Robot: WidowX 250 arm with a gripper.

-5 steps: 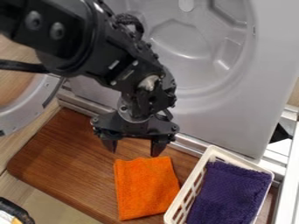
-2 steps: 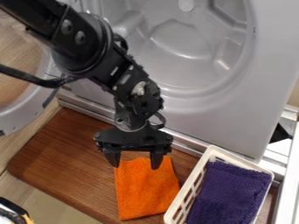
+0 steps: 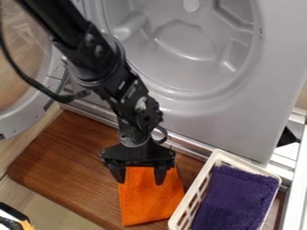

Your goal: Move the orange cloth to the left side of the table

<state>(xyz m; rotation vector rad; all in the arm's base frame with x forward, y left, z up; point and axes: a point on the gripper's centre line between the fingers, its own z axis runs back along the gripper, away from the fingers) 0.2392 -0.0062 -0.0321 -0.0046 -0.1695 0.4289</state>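
Orange cloth (image 3: 150, 203) lies flat on wooden board (image 3: 57, 152), just beside white basket (image 3: 190, 194) w/ purple towel (image 3: 237, 197) in it. Cloth prob. light, soft, limp; won't break, may slide or drag. Best hold: pinch a fold nr far edge, pads low. Gripper (image 3: 141, 179) over cloth's far end, jaws wide, nothing held. Grey washer front (image 3: 198, 105) beyond.

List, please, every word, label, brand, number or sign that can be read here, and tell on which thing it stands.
No text can be read on anything here.
Robot arm: small pale marks, too small to tell whether they are print.
Orange cloth: no lettering visible.
Purple cloth and white basket: no lettering visible.
Brown board: no lettering visible.
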